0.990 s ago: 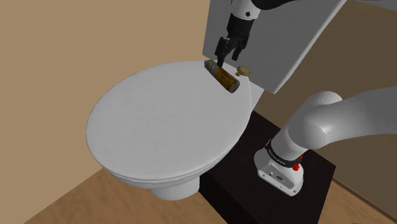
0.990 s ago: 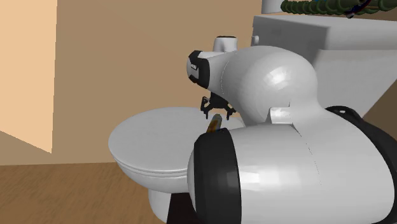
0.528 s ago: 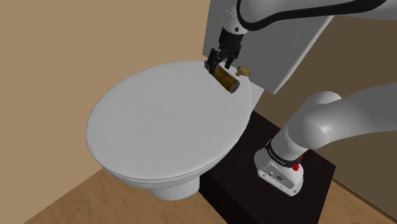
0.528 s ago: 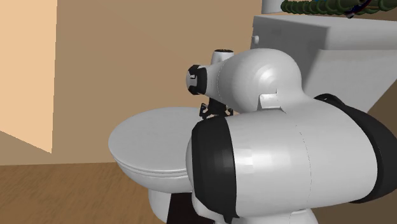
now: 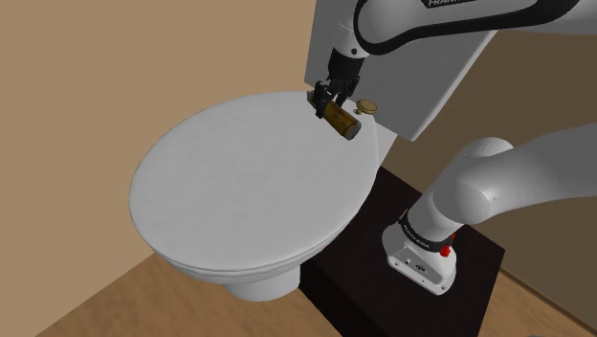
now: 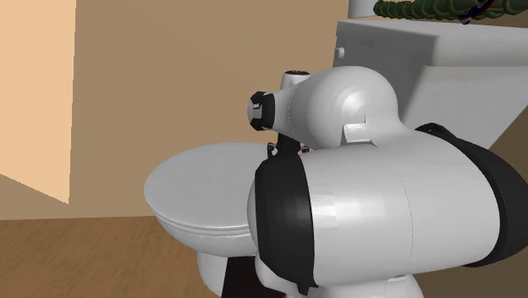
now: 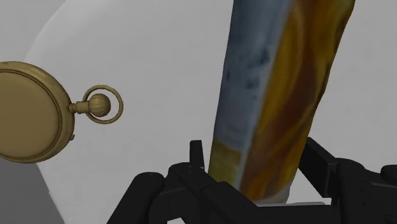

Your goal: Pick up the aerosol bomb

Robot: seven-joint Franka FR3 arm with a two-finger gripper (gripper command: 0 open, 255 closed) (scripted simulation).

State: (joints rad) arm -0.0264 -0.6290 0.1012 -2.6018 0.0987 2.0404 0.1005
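The aerosol can (image 5: 339,122), amber and brown with a pale streak, lies on its side at the back of the closed white toilet lid (image 5: 239,182), close to the tank. My black gripper (image 5: 327,101) has come down over the can's end nearest the tank. In the wrist view the can (image 7: 280,95) runs up between the fingers (image 7: 198,156), one on each side with a slim gap. The gripper (image 7: 257,167) is open and straddles the can. In the second exterior view the arm (image 6: 364,212) hides the can.
A brass pocket watch (image 5: 365,106) lies on the lid just beside the can, also the watch (image 7: 32,111) near the gripper. The white tank (image 5: 421,86) rises right behind. The dark stand (image 5: 383,287) is at the shoulder view's lower right. Wood floor surrounds the toilet.
The gripper has come down from above the can to lid level, and its fingers now stand on either side of the can. The can and the watch have not moved.
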